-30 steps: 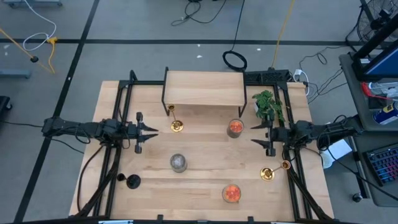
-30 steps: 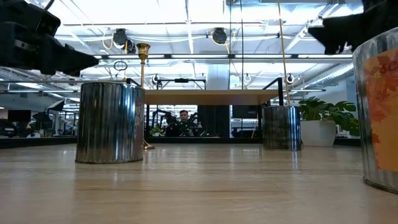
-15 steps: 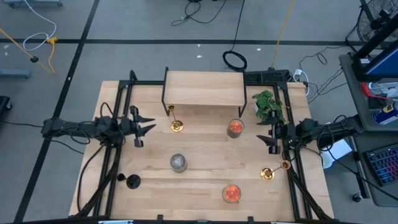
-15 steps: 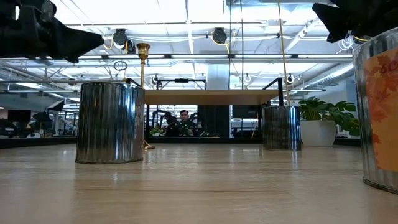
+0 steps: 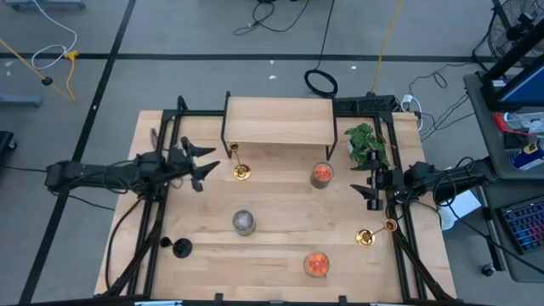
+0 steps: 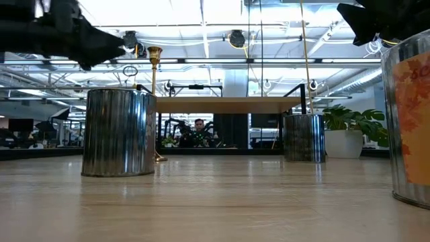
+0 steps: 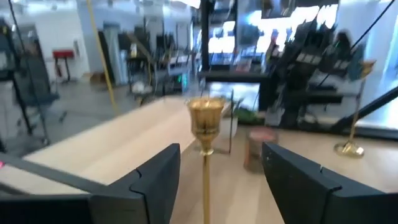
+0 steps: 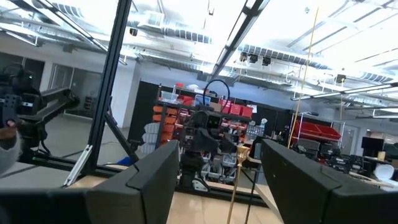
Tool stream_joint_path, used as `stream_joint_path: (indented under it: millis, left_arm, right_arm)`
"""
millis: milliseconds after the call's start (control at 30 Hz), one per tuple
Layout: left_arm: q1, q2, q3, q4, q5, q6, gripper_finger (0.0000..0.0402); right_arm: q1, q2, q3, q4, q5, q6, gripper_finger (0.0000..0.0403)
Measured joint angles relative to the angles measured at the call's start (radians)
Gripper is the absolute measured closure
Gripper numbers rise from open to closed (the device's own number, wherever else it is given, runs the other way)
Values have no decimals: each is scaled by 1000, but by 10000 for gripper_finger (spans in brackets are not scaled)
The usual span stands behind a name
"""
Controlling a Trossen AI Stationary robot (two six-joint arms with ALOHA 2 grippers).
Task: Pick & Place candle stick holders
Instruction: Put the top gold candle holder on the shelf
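A tall gold candle stick holder (image 5: 240, 167) stands on its round base just in front of the shelf (image 5: 279, 121). In the left wrist view its cup (image 7: 206, 117) and stem rise ahead, between my fingers. My left gripper (image 5: 211, 163) is open, a little to its left, and touches nothing. My right gripper (image 5: 364, 190) is open over the table's right side. A second gold holder (image 5: 371, 235) stands near it. A short black holder (image 5: 179, 247), a grey cup (image 5: 244, 222) and two orange cups (image 5: 321, 174) (image 5: 316, 263) stand on the table.
A leafy plant (image 5: 365, 143) stands at the far right beside the shelf. Black frame rails (image 5: 161, 212) run along both table sides. In the low view the grey cup (image 6: 119, 132) and an orange cup (image 6: 410, 121) stand close to the camera.
My left gripper has swung toward the table's far edge and turned to face the gold holder by the shelf, coming nearer to it. My right gripper has drawn back a little toward the right edge and risen slightly. No holder has moved.
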Motion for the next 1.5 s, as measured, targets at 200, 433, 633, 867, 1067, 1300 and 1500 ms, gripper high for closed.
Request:
stream_joint_path:
  millis: [200,433,633,867,1067,1300,1500]
  left_arm:
    - [42,224,80,3,0,-20,169]
    - [68,422,101,171,0,-36,169]
    - [92,508,101,255,0,-41,170]
    - [123,580,101,319,23,-70,170]
    - [128,628,101,362,35,-58,219]
    - [128,632,101,361,36,-69,339]
    - [121,632,100,406,51,-116,378]
  right_arm:
    - [0,0,0,-5,-1,4,179]
    - [0,1,0,-7,-1,2,179]
    - [0,1,0,-13,-1,1,179]
    - [0,2,0,-13,-1,-15,179]
    - [0,2,0,-13,-1,-20,179]
    - [0,2,0,-13,-1,-19,179]
    - [0,2,0,-13,-1,-18,179]
